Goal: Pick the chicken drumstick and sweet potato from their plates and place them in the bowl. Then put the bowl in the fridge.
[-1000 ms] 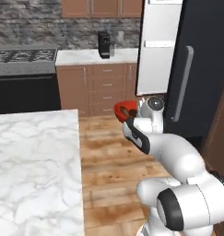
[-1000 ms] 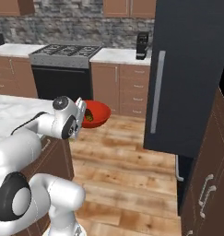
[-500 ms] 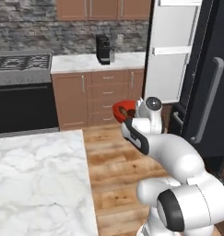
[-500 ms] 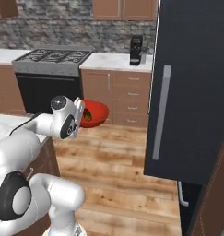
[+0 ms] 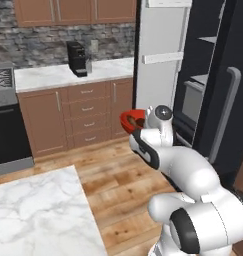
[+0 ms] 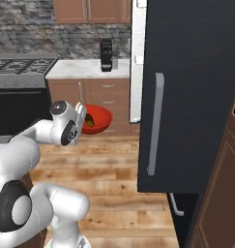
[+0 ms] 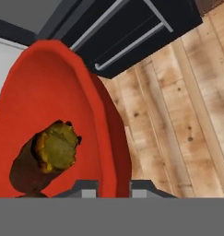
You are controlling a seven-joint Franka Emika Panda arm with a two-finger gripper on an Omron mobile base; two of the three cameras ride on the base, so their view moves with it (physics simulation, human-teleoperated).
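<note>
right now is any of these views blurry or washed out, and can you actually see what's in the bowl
Left base view: soft, evenly lit, the arm hides most of the bowl. Right base view: sharper, flat light, the fridge door a featureless black; dark food in the bowl is too small to name. Hand view: very close, coarse; the gripper is shut on the bowl's rim, with one blotchy brown-yellow piece inside.

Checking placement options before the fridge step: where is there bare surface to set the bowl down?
Free: the white marble island top, and the pale counter left of the black coffee machine. Grey fridge shelves look bare. Tight: between the glossy red-orange bowl and the wooden drawers.
</note>
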